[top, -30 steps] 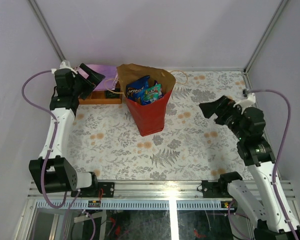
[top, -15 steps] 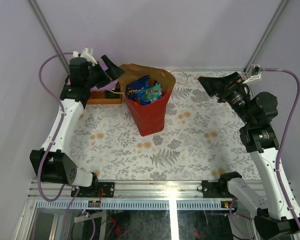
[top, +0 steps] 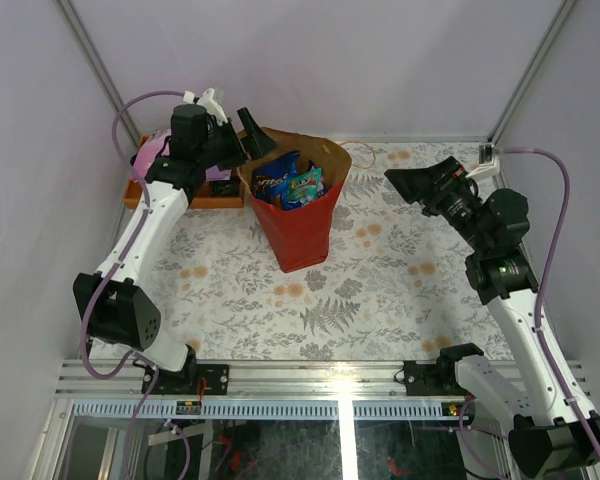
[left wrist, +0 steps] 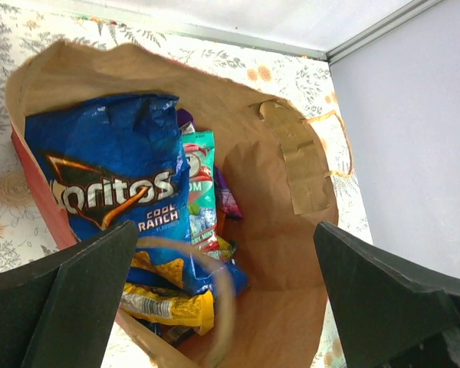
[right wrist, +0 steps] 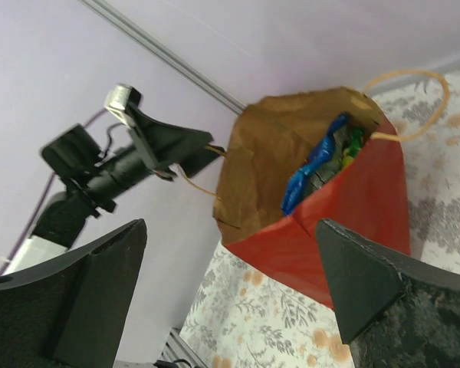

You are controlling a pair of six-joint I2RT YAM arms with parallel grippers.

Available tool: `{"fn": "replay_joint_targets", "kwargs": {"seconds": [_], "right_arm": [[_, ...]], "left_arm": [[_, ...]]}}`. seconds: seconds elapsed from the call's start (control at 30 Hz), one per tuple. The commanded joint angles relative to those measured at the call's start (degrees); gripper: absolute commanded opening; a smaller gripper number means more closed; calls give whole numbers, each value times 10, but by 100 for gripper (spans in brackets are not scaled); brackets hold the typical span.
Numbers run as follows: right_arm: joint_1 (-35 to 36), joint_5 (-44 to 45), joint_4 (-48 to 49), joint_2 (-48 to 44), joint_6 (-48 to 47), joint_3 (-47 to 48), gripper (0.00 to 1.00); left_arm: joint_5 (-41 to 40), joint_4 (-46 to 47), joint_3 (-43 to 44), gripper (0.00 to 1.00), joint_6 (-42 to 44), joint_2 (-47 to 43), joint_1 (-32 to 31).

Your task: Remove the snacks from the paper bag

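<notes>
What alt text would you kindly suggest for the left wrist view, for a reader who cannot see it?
Looking down into the open paper bag, red outside and brown inside, which holds a blue Doritos bag, a green packet and a yellow packet. The left claw is wide open and empty, its fingers framing the bottom corners.

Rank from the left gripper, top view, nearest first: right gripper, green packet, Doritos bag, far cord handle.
1. Doritos bag, left inside the paper bag.
2. green packet, right of it.
3. far cord handle, past the right rim.
4. right gripper, far right.
</notes>
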Motion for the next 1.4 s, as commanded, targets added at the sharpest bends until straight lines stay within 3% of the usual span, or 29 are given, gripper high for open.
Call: {"fn": "replay_joint_targets", "kwargs": {"seconds": [0.0,0.17,0.67,0.83,1.13,1.23,1.37], "right_arm": [[2,3,29,-8,-16,-20,100],[2,6,1,-15,-24,-23,100],[2,11,-26,-42,-35,-37,99],[1,11,-26,-45,-33,-43,99],[2,24,-47,-57,-50,-51,100],[2,24,-48,-60,-51,-56,100],[1,26,-54,-61,-58,-58,99]], "left_arm": [[-6,-36,54,100,42,11,-2],[-41,-81,85,100,52,33,-2],[-267,-248,179,100,110,70,-5],[-302,-256,141,100,111,73,-22],[-291,-215,39,100,105,47,-24],[-294,-215,32,84,103,46,-24],[-276,-208,30,44,97,42,-24]]}}
